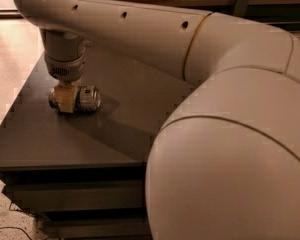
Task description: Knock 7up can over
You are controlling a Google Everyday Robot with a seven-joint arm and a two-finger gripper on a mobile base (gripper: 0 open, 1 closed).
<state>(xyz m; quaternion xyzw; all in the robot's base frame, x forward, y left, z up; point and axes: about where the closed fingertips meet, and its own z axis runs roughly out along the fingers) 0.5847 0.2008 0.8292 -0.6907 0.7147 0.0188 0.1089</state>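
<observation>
Middle of 7up can [88,98] behind end effector [66,99] low over table [45,139].

Glossy metal 7up can [88,98] clamped in matt plastic gripper [67,97], L side of matt grey table [40,134].

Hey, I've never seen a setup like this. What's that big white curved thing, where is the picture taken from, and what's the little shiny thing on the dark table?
The big white shape is a robot arm, bent like an elbow. The large bulge in the foreground is part of the same arm, very close to the camera. There is only one picture, looking down past the arm. Where the camera is mounted is not on record. At the arm's far end, on the left of the picture, the tool reaches straight down onto a dark table. It is closed on a small silvery 7up can, which lies on its side on the tabletop.
</observation>
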